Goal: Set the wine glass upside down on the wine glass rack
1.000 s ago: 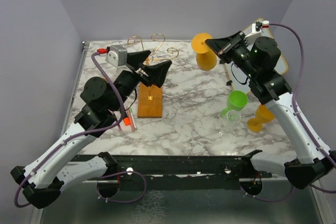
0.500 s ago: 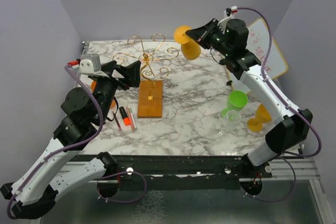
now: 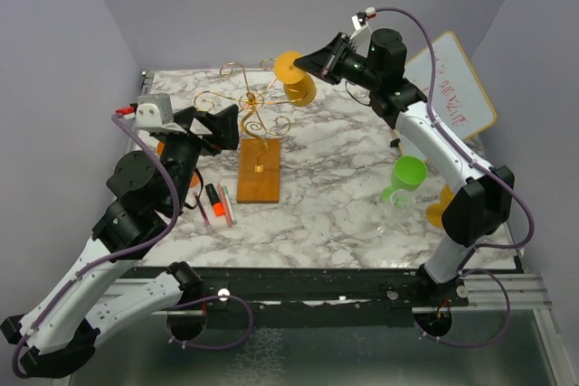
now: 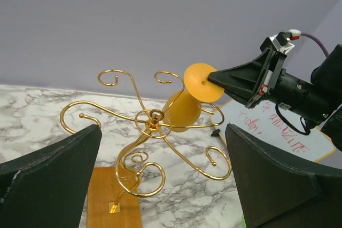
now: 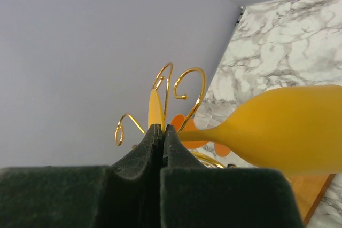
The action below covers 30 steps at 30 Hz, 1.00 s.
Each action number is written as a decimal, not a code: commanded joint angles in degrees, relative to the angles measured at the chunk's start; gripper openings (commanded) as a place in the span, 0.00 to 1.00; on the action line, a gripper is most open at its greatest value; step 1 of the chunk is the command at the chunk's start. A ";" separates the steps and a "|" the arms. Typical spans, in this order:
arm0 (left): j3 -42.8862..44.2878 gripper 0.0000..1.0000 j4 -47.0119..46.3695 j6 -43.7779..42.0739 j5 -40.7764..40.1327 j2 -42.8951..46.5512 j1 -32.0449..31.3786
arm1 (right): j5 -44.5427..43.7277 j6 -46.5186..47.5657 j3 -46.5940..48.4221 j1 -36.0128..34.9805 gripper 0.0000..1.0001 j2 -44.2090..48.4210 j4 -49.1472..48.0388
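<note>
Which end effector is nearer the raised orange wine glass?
Right: right end effector grips the wine glass by its foot; left end effector sits open beyond the wine glass rack.

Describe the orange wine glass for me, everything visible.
The wine glass is opaque orange, plastic-looking: round foot, thin stem, tall bowl. It is in the air, tilted upside down, the right gripper shut on its foot. Its bowl sits by the curled arms of the wine glass rack; contact there is unclear.
</note>
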<state>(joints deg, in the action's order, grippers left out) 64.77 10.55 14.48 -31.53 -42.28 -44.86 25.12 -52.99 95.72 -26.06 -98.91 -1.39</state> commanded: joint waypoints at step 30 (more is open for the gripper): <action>-3.69 0.99 -2.02 0.47 -1.95 -3.80 -0.23 | 11.69 3.29 -2.87 -1.29 0.01 6.25 8.93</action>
<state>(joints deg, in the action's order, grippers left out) 61.89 9.28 15.09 -32.05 -46.09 -44.86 36.80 -51.16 93.17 -27.16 -94.85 4.54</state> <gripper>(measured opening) 0.988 0.025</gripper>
